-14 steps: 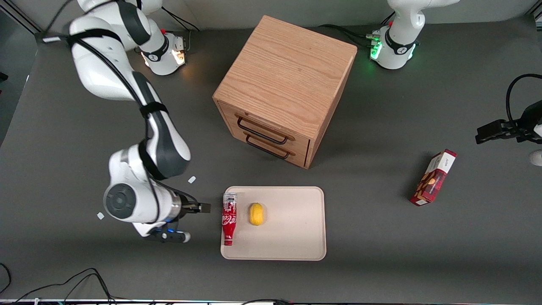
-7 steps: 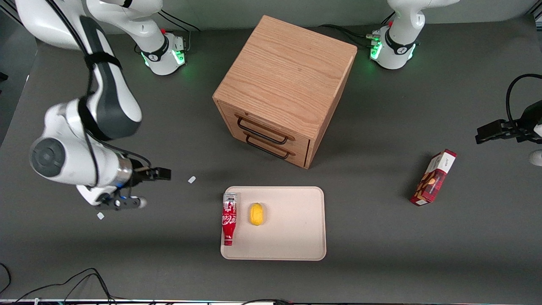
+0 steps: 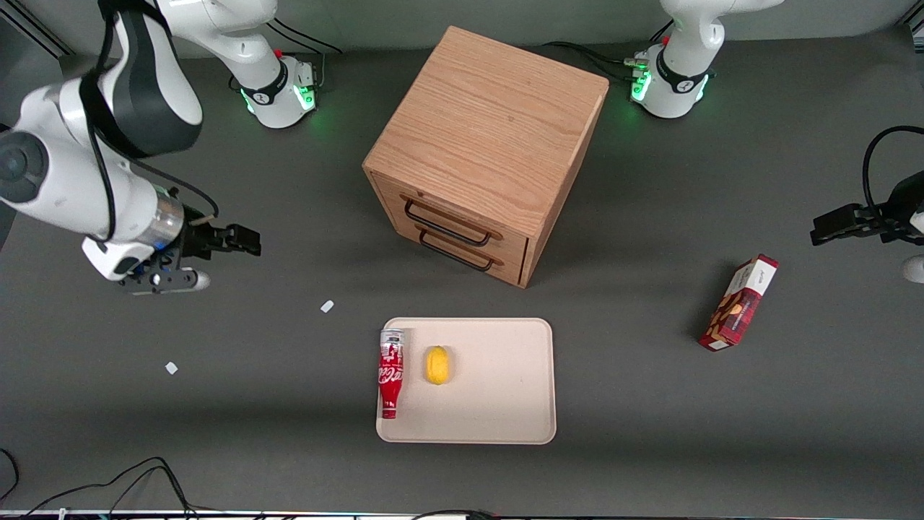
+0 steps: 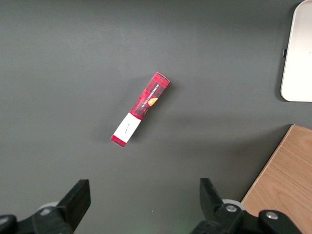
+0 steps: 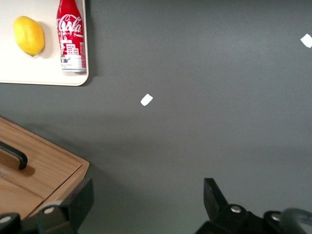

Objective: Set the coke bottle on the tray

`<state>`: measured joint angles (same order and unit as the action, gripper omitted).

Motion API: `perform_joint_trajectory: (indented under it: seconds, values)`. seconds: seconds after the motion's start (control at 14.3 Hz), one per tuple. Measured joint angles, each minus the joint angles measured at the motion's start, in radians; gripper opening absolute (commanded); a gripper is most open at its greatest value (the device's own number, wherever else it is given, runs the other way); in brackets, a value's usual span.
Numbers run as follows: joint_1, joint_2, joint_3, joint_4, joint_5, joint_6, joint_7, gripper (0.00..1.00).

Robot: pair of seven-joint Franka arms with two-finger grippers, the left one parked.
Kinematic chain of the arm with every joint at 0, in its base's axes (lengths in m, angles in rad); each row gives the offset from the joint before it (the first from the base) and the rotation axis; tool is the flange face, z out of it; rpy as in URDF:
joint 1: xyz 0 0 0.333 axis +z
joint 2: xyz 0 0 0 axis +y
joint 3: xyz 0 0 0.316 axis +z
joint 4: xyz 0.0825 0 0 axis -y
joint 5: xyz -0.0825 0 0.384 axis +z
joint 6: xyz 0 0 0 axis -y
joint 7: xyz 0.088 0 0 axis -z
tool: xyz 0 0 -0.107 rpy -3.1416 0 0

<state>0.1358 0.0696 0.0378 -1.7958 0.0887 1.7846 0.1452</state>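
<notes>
The coke bottle (image 3: 390, 373) (image 5: 70, 34), red with white script and a silver base, lies flat on the beige tray (image 3: 498, 404) (image 5: 29, 68), along the tray's edge toward the working arm's end, neck pointing at the front camera. My right gripper (image 3: 245, 242) (image 5: 146, 204) is raised well away from the tray, toward the working arm's end of the table and farther from the front camera than the tray. It is open with nothing between its fingers.
A yellow lemon (image 3: 437, 365) (image 5: 29, 35) lies on the tray beside the bottle. A wooden drawer cabinet (image 3: 484, 152) stands mid-table. A dark red snack box (image 3: 738, 302) (image 4: 140, 108) lies toward the parked arm's end. Small white scraps (image 3: 327, 306) (image 5: 146, 100) dot the table.
My right gripper has drawn back from beside the bottle, moving away from the tray toward the working arm's end and farther from the front camera. The bottle and lemon have not moved.
</notes>
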Motion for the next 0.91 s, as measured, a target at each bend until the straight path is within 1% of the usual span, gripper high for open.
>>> perform_joint_trajectory:
  seconds: [0.14, 0.21, 0.35, 0.42, 0.49, 0.91]
  values:
    - [0.010, -0.067, -0.025, -0.033, 0.000, -0.024, 0.000, 1.00]
    - [0.035, -0.095, -0.063, -0.041, -0.002, -0.046, 0.000, 1.00]
    - [0.144, -0.134, -0.198, -0.047, -0.018, -0.081, 0.000, 1.00]
    - [0.189, -0.146, -0.253, -0.047, -0.023, -0.097, 0.000, 1.00]
    - [0.209, -0.153, -0.279, -0.046, -0.027, -0.116, 0.000, 1.00]
    - [0.210, -0.163, -0.281, -0.042, -0.041, -0.143, 0.000, 1.00]
